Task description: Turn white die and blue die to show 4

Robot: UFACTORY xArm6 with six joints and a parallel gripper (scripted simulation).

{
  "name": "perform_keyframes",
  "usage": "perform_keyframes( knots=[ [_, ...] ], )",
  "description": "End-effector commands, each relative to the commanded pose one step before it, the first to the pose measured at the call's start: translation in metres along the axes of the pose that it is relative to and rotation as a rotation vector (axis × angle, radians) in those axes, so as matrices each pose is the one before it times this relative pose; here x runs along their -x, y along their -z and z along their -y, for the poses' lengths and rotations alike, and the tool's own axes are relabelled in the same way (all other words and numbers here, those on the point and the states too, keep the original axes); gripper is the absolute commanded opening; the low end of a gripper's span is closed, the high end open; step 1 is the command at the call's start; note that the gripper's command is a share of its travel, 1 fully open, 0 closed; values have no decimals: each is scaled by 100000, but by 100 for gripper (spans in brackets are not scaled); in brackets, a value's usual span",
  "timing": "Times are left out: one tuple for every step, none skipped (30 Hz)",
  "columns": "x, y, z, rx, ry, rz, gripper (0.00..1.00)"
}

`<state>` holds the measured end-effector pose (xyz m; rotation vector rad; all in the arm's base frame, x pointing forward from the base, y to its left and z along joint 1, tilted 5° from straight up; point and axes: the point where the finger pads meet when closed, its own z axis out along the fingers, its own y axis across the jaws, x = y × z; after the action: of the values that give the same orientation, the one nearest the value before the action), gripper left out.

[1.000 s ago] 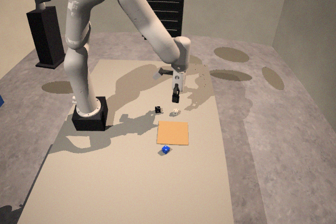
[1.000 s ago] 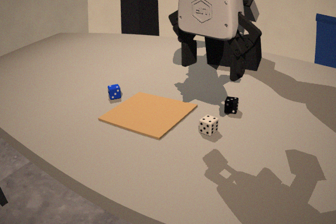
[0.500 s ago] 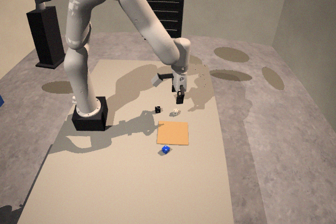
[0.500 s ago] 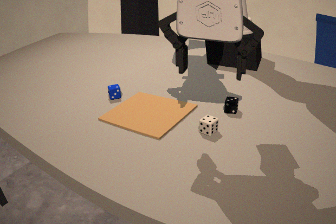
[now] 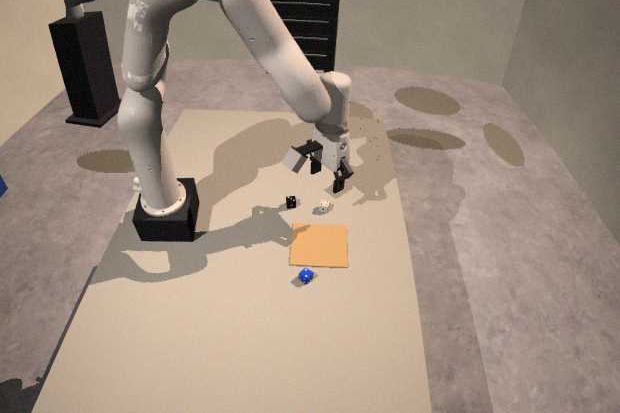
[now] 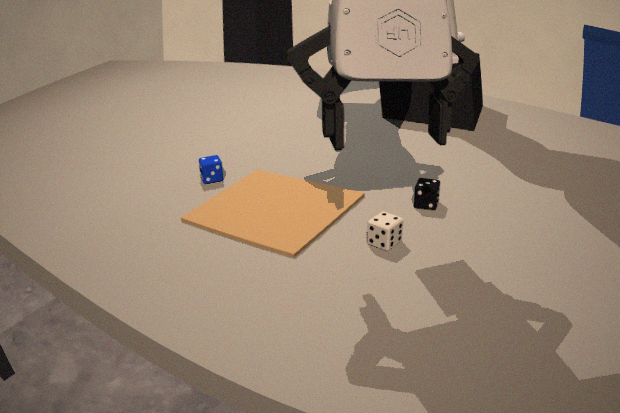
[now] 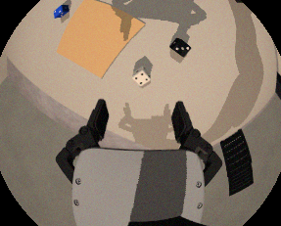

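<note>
The white die (image 5: 324, 206) (image 6: 384, 231) (image 7: 141, 77) lies flat on the table beside the mat, with 4 on top. The blue die (image 5: 305, 275) (image 6: 211, 169) (image 7: 61, 11) lies off the mat's opposite side; its top seems to show 2, and a side shows 3. The black die (image 5: 290, 202) (image 6: 427, 194) (image 7: 180, 47) lies near the white die, off the mat, with 3 apparently on top. The orange mat (image 5: 320, 252) (image 6: 260, 217) (image 7: 87, 43) lies flat and bears no die. My gripper (image 5: 326, 181) (image 6: 389, 145) (image 7: 140, 108) is open and empty, above the table near the white and black dice.
The dice and mat lie on a beige table (image 5: 250, 337) (image 6: 150, 122). The arm's black base (image 5: 165, 222) stands to the left of the dice in the top view. Shadows of the arm and gripper fall across the table and one corner of the mat.
</note>
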<state>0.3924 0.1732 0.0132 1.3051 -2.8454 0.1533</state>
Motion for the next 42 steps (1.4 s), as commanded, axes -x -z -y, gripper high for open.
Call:
perform_keyframes(
  knots=[
    [79, -67, 91, 1628, 17256, 784, 100],
    [-1, -4, 0, 1, 337, 0, 100],
    [-18, -60, 6, 13, 5046, 4, 100],
    [-14, -45, 4, 10, 3813, 3, 100],
    [-3, -10, 1, 2, 880, 1, 100],
    [-16, -51, 3, 11, 4332, 4, 100],
    [-14, -45, 2, 9, 3843, 4, 100],
    [0, -1, 0, 0, 124, 0, 100],
    [-13, -43, 2, 9, 3601, 4, 100],
    [-12, -38, 1, 8, 3235, 4, 100],
    [0, 0, 0, 0, 0, 0, 100],
    [0, 0, 0, 0, 0, 0, 100],
    [-11, -34, 0, 7, 2872, 4, 100],
    [-9, -30, 0, 6, 2517, 4, 100],
    [-8, -26, 0, 5, 2171, 3, 100],
    [-7, -22, 0, 4, 1837, 3, 100],
    [-6, -18, 0, 3, 1520, 2, 100],
    [-5, -14, 0, 3, 1223, 2, 100],
    [-4, -11, 0, 2, 948, 2, 100],
    [-3, -8, 0, 2, 701, 1, 100],
    [-2, -6, 0, 1, 484, 1, 100],
    [-1, -4, 0, 1, 303, 1, 100],
    [-1, -2, 0, 0, 160, 0, 100],
    [0, -1, 0, 0, 61, 0, 100],
    [0, 0, 0, 0, 9, 0, 100],
    [0, 0, 0, 0, 0, 0, 42],
    [0, 0, 0, 0, 0, 0, 42],
    [0, 0, 0, 0, 0, 0, 42],
    [0, 0, 0, 0, 0, 0, 42],
    [0, 0, 0, 0, 0, 0, 42],
    [0, 0, 0, 0, 0, 0, 42],
    [0, 0, 0, 0, 0, 0, 42],
    [0, 0, 0, 0, 0, 0, 42],
    [0, 0, 0, 0, 0, 0, 42],
    [0, 0, 0, 0, 0, 0, 42],
    [0, 0, 0, 0, 0, 0, 42],
    [0, 0, 0, 0, 0, 0, 42],
    [0, 0, 0, 0, 0, 0, 42],
    [0, 0, 0, 0, 0, 0, 42],
    [0, 0, 0, 0, 0, 0, 42],
    [0, 0, 0, 0, 0, 0, 42],
    [0, 0, 0, 0, 0, 0, 42]
  ],
)
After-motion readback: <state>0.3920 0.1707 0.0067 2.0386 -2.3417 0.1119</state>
